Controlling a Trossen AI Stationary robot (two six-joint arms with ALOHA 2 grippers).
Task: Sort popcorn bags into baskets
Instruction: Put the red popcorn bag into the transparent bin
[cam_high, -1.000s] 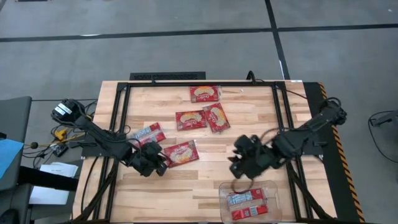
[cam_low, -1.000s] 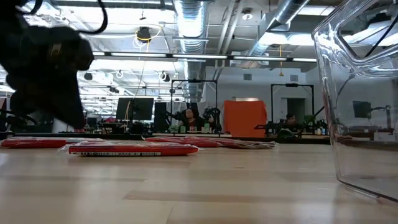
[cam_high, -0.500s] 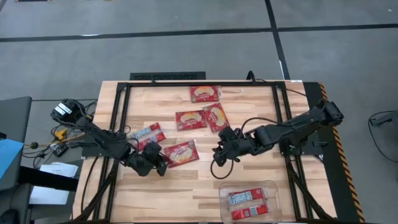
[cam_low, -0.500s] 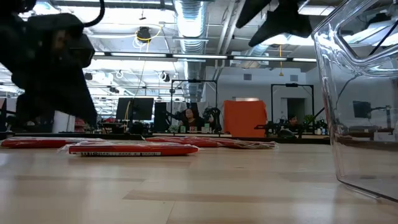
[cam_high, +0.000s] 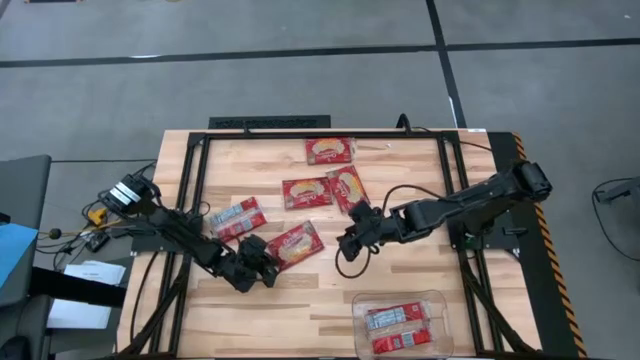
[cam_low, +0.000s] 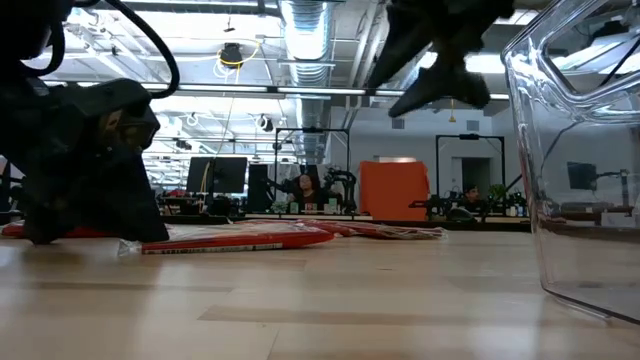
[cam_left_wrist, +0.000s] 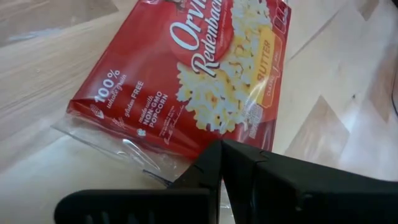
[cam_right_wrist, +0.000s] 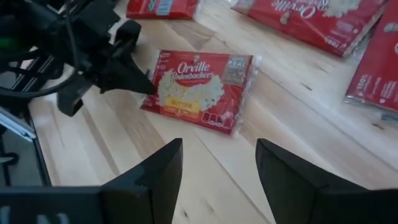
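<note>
Red popcorn bag mid-table, its clear edge pressed by the clenched left gripper, which has slid nearer; right gripper, fingers spread, has left the basket and hovers beside it.

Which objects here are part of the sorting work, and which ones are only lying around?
Part of the job:
- loose popcorn bags on the table, one touched by the left gripper
- clear basket with two bags inside
- right gripper, jaws open

Only lying around:
- cables beside the table
- papers beside the table
</note>
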